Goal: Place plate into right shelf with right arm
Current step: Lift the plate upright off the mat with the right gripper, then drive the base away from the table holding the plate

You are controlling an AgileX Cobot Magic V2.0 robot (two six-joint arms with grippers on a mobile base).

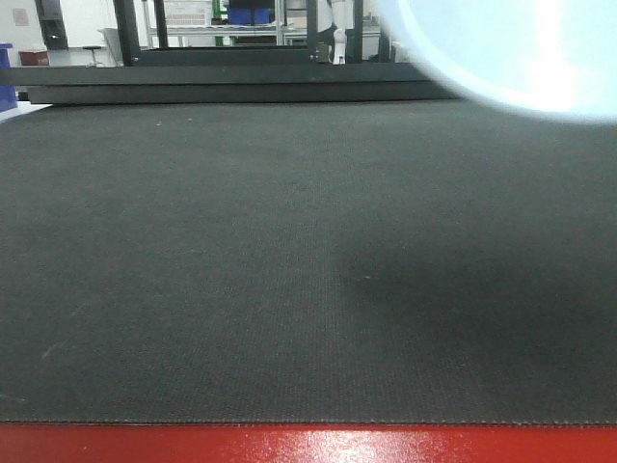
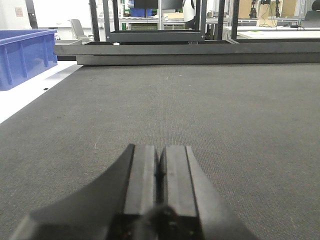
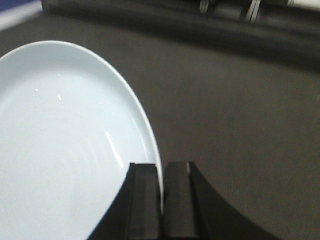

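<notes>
The black right end effector [image 3: 161, 170] is sitting at 6 o'clock in the right wrist view. Its two flat dark pads [image 3: 145, 200] are clamping the rim of the plain white round shallow plate [image 3: 60, 150], and the rim is showing as a thin pale edge between them. From the grip the plate is spreading toward 10 o'clock and filling the left half of that view. It is hanging tilted above the dark grey woven mat that is covering the surface [image 3: 240, 125].

In the front-facing view the plate is appearing as a blurred pale disc at 1 o'clock, raised in the air close to the lens. A soft shadow [image 1: 463, 289] is lying on the mat at about 4 o'clock. A glossy red strip [image 1: 308, 446] is edging the surface at 6 o'clock.

The black left end effector [image 2: 160, 150] is sitting low at 6 o'clock in its own view with its two ribbed pads pressed together. Whether it is touching the mat I cannot tell.

Farther out, at 10 o'clock, a blue plastic bin [image 2: 25, 55] is standing on a white ledge [image 2: 30, 95] just beside the mat. Long dark metal beams [image 2: 200, 52] are running across the far edge of the surface, and a black tube frame [image 2: 150, 36] is rising behind them at 12 o'clock. Beyond that, what seems to be a pale metal rack [image 1: 246, 29] holding blue bins is showing, too small and blurred to describe further.
</notes>
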